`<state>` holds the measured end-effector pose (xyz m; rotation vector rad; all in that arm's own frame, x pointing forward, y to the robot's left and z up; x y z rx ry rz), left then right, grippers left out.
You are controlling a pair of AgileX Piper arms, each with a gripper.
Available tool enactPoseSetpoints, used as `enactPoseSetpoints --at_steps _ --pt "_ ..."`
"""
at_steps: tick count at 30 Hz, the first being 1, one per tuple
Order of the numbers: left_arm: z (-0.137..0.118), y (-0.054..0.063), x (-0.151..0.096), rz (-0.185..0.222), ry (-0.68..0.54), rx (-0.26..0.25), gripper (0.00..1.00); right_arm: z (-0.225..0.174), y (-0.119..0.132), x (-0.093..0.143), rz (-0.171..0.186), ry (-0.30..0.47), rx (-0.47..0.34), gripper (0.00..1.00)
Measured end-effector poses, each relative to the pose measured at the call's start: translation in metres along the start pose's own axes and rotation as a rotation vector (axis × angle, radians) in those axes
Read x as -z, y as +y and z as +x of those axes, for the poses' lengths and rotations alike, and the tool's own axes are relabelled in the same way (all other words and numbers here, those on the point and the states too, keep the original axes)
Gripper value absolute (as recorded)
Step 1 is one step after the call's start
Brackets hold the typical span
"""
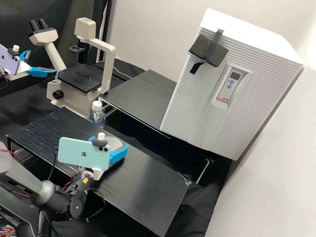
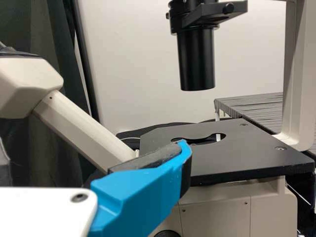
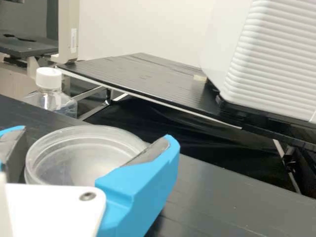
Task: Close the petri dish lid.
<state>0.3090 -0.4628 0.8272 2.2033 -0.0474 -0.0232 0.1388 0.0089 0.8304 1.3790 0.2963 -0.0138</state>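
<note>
Presently, round clear plastic petri dish (image 3: 79,160) sits between the 2 blue fingers of white right gripper (image 3: 95,134), apparently clamped at opposite sides, over black bench (image 1: 144,184). White left gripper (image 1: 42,61): fingers apart, well off from dish.

Print on white cabinet (image 1: 256,62) and grey arm (image 1: 31,185), logos on mint phone (image 1: 74,153), lilac phone (image 1: 9,61)

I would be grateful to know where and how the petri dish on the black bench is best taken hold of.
Probably by opposite sides of its outer wall, coming in low and level from the near side, where the right claw is. The petri dish lies flat on the black bench, and its round upright wall should suit a sideways squeeze.
</note>
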Motion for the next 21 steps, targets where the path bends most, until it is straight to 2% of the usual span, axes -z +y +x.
enactPoseSetpoints --at_steps 6,10,15,21 --pt "0.0 0.0 0.0 0.0 0.0 0.0 1.0 -0.002 0.004 0.004 -0.025 0.002 -0.04 1.0" --pt "0.0 0.0 0.0 0.0 0.0 0.0 1.0 -0.005 0.009 0.009 -0.013 0.003 -0.095 1.0" --pt "0.0 0.0 0.0 0.0 0.0 0.0 1.0 -0.011 0.022 0.011 0.022 -0.023 -0.228 1.0" --pt "0.0 0.0 0.0 0.0 0.0 0.0 1.0 -0.012 0.032 0.011 0.086 -0.022 -0.348 1.0"
